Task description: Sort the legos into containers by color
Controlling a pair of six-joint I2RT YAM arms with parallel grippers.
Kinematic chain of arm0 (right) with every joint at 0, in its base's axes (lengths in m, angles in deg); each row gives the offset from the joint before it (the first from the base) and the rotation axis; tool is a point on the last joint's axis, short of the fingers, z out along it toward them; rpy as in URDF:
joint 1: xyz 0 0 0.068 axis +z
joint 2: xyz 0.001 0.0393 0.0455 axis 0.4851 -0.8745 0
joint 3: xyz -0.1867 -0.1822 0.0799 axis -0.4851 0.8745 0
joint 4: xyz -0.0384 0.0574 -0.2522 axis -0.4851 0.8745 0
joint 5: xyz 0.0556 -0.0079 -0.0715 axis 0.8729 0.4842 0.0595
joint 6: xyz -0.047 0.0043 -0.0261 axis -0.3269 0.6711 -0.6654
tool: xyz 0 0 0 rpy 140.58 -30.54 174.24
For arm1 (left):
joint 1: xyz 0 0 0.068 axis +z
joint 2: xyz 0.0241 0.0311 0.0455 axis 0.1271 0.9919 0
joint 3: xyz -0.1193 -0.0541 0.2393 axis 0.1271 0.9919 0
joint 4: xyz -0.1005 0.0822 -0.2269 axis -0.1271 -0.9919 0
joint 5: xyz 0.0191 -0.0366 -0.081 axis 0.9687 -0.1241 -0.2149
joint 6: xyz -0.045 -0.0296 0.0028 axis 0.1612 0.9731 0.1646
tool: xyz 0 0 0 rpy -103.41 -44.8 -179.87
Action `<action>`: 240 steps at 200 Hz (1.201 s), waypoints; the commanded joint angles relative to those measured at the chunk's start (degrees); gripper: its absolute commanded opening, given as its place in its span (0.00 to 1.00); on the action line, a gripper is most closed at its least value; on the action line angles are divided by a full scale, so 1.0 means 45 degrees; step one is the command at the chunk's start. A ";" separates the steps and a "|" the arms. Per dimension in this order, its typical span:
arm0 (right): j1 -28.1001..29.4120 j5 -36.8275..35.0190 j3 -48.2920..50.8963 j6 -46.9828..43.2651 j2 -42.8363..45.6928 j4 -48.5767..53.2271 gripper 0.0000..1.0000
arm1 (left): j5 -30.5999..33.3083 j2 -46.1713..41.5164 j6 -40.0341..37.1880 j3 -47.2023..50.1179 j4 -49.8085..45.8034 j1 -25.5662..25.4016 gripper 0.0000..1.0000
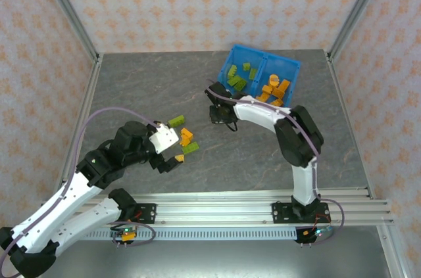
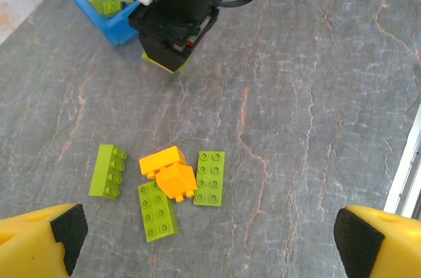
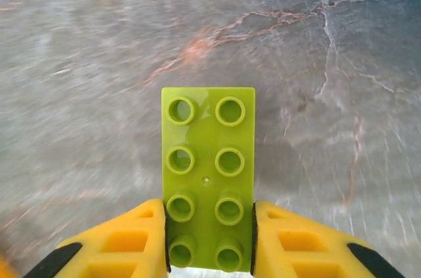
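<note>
**A Robot Test Cell in a Lab**

The place looked like a robotics lab cell, not a home. Bare aluminium posts framed pale patterned panels that walled in three sides of a grey stone-look desk. Along the desk's near edge, a slotted metal rail carried two cabled robot arms, bolted side by side.

top camera overlooks table; left wrist view closely shares loose legos.
</note>
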 commanded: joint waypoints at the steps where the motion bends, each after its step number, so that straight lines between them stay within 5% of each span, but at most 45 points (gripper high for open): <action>1: 0.0045 -0.0671 0.0400 0.0211 0.2039 -0.0269 0.30 | 0.0164 -0.0226 -0.0057 0.0155 0.0581 0.0174 1.00; 60: -0.1413 -0.2886 -0.1802 -0.0463 0.2147 0.0196 0.31 | -0.0130 -0.0278 0.0011 0.0149 0.0654 0.0510 1.00; 138: -0.3867 -0.1514 -0.8679 -0.0474 -0.4306 0.1583 0.33 | 0.0397 -0.0422 -0.0056 0.0263 0.0460 0.0570 1.00; 178: -0.4278 -0.1050 -1.3456 -0.0543 -0.7057 0.4107 0.50 | 0.0590 -0.0483 -0.0026 0.0368 0.0554 0.0583 1.00; 240: -0.4233 0.0318 -1.2122 -0.0430 -0.4839 0.3792 0.57 | 0.1066 0.0034 0.0103 0.0439 0.0746 0.0587 1.00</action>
